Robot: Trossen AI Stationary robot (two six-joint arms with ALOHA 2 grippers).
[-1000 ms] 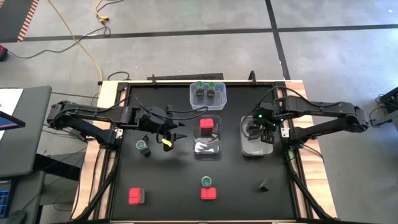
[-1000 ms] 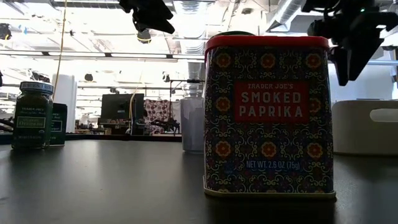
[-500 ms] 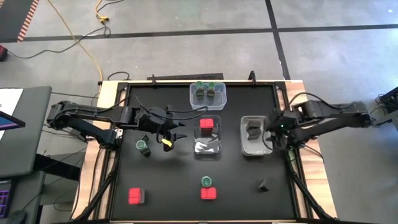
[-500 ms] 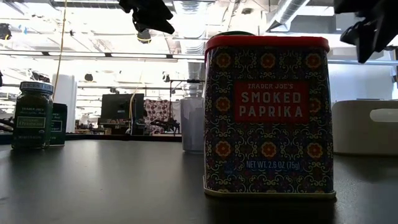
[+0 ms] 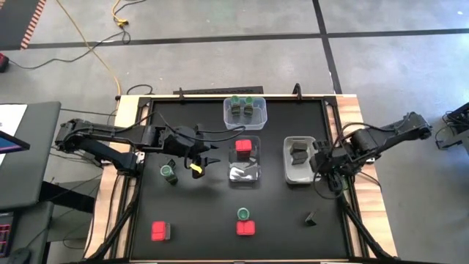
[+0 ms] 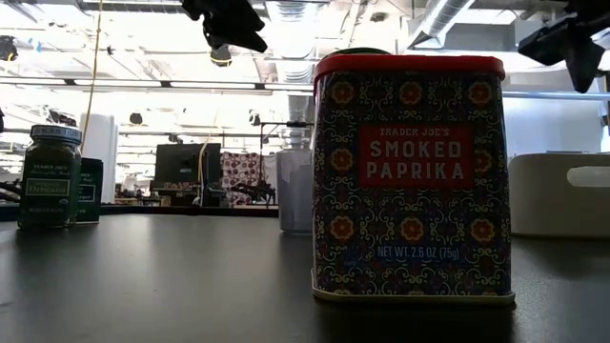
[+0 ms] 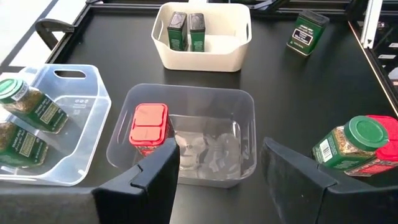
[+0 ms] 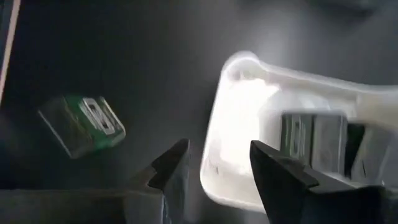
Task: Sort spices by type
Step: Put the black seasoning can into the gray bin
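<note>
Roughly halfway: tubs beside the left claw (image 5: pixel 206 160) hold sorted spices. Both claws are apart, empty. Right claw (image 5: pixel 327 167) sits beside the white tub (image 5: pixel 287 174); stray dark tin (image 5: pixel 311 218) nearby on the surface (image 5: pixel 198 220).

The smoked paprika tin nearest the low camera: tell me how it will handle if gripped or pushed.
The smoked paprika tin looks like rigid printed metal, so probably stiff and a little slick under the fingers. It stands upright on a flat square base, so it should slide rather than roll. Being taller than wide, a high push might tip it.
</note>
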